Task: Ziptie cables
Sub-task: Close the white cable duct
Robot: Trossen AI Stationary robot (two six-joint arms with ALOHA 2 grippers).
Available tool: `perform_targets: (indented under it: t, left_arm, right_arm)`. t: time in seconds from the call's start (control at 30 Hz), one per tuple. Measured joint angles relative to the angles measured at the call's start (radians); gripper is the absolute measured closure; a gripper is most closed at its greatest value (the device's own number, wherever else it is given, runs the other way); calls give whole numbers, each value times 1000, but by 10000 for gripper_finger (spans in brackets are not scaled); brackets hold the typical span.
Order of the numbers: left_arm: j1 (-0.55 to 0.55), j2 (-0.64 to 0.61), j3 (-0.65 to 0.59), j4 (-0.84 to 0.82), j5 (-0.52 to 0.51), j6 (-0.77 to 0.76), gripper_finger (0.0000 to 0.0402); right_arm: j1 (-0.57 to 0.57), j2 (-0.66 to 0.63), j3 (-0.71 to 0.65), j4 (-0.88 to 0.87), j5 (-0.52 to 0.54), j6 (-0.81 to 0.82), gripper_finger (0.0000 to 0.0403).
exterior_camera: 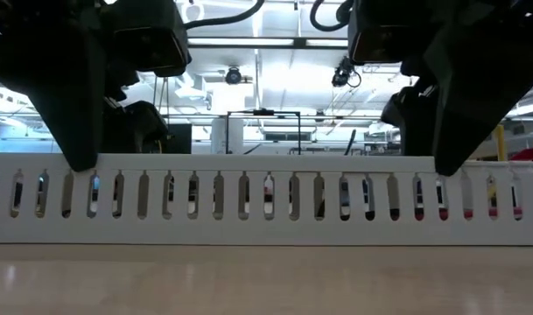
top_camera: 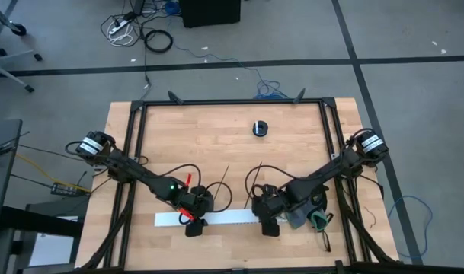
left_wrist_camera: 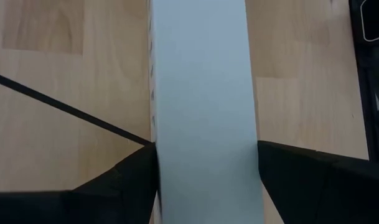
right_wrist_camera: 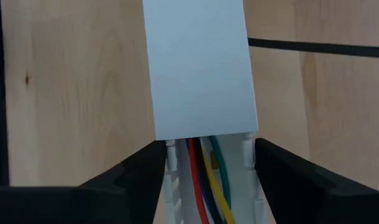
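Note:
A long white slotted channel [top_camera: 232,218] lies along the table's near part, its slotted wall [exterior_camera: 266,201] facing the low view. A flat white cover [right_wrist_camera: 198,68] closes most of it. Where the cover ends, the cables [right_wrist_camera: 205,180] (red, yellow, green, blue, white) lie inside the channel. My left gripper [top_camera: 195,225] straddles the covered left part. My right gripper [top_camera: 270,225] straddles the right part at the cover's end. A thin black ziptie [left_wrist_camera: 58,106] lies flat on the wood beside the channel, and the right wrist view shows a ziptie [right_wrist_camera: 313,48] too. My left gripper [left_wrist_camera: 205,180] has the covered channel between its two fingers, one against each long side [left_wrist_camera: 161,165]. The fingers slant down from the far side and lie across it. The channel lies flat on the table. My right gripper [right_wrist_camera: 209,168] has the channel between its two fingers, one at each side wall [right_wrist_camera: 250,162], just past the cover's end. The fingers slant down from the far side, across the channel. The channel rests on the table, the cables running between the fingers.
A small round black object [top_camera: 260,128] sits toward the table's far side. A grey and green object [top_camera: 314,218] lies just right of my right gripper. Black frame rails [top_camera: 232,103] border the table at the far edge and both sides.

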Motion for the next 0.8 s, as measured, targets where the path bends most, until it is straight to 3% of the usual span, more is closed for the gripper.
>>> perform_targets:
  t: [0.37, 0.8]
  left_arm:
    - [0, 1, 0, -10, 0, -11, 161]
    - [0, 2, -2, -16, 5, -21, 161]
  right_arm:
    - [7, -7, 6, -35, -23, 49, 139]
    - [39, -11, 89, -232, -27, -2, 133]
